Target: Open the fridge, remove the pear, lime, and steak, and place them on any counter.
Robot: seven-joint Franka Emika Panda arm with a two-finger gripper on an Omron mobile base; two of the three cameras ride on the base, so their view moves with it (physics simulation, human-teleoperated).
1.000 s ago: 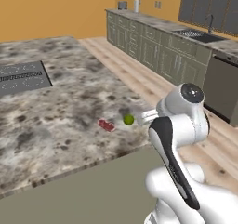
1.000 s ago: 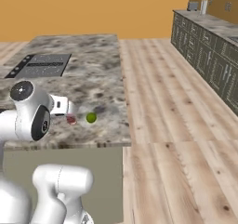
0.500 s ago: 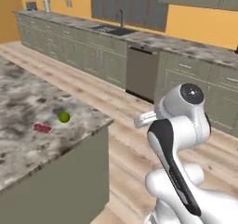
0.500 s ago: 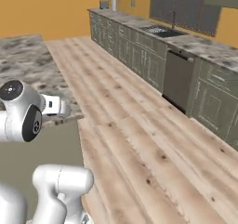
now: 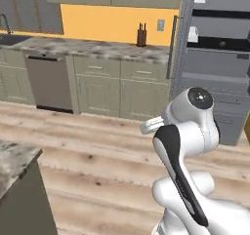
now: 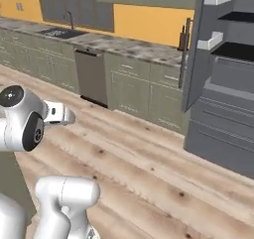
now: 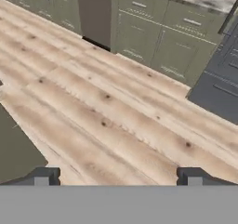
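Note:
The grey fridge (image 5: 215,68) stands at the right with its left door (image 6: 198,59) swung open, showing door shelves and dark inner shelves. Its bottom drawers (image 7: 218,88) show in the hand view. My gripper (image 7: 118,174) hangs open and holds nothing, aimed down at the wooden floor well short of the fridge. The hand (image 5: 149,126) juts left from the arm. A corner of the island counter (image 5: 12,156) sits at the lower left. The pear, lime and steak are out of view.
A wall counter (image 5: 88,48) with olive cabinets, a dishwasher (image 5: 49,83) and a knife block (image 5: 141,35) runs left of the fridge. A sink (image 6: 59,32) lies further along. Bare wooden floor (image 7: 116,121) stretches between the island and the fridge.
The whole picture has swung: the base turned away from the island toward the wall cabinets and fridge. The island top with the lime and steak has left the views. The gripper stays open.

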